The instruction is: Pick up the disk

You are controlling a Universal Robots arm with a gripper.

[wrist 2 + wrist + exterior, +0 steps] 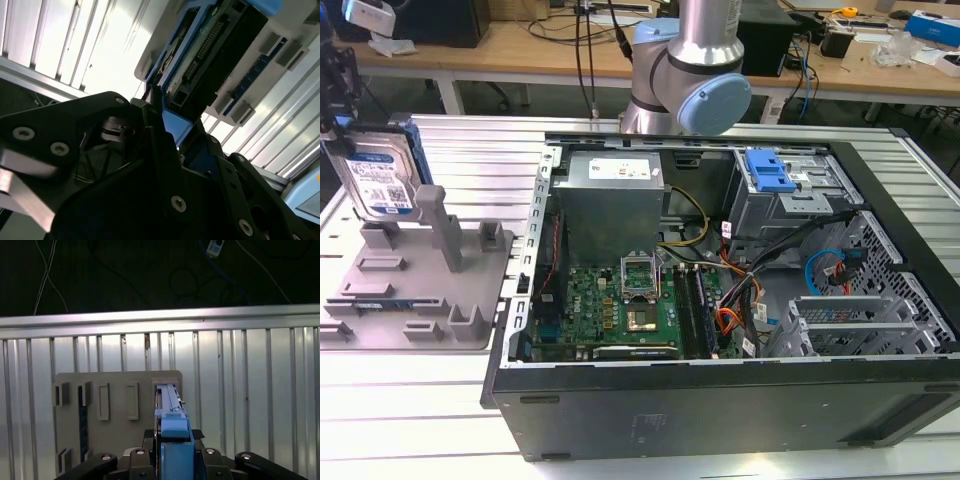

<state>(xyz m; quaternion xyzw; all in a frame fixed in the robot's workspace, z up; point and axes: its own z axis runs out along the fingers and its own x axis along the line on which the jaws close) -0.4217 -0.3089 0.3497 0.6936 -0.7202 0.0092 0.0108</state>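
The disk (pixel 380 175) is a silver drive with a white-and-blue label and blue edge rails. It stands upright at the exterior view's far left, over the back of the grey fixture (pixel 420 275). My black gripper (pixel 345 125) is shut on its upper end from above. In the first wrist view the disk (pixel 172 427) appears edge-on as a blue rail between my fingers (pixel 137 460), with the fixture (pixel 115 405) below it. In the second wrist view the disk (pixel 215 55) shows its dark connector end, clamped in my gripper (pixel 167 127).
An open computer case (pixel 720 300) takes up the middle and the exterior view's right, with a blue drive-bay latch (pixel 768 170) inside. The arm's base (pixel 685 70) rises behind it. Everything rests on a ribbed aluminium table (pixel 400 400). Cluttered workbenches stand at the back.
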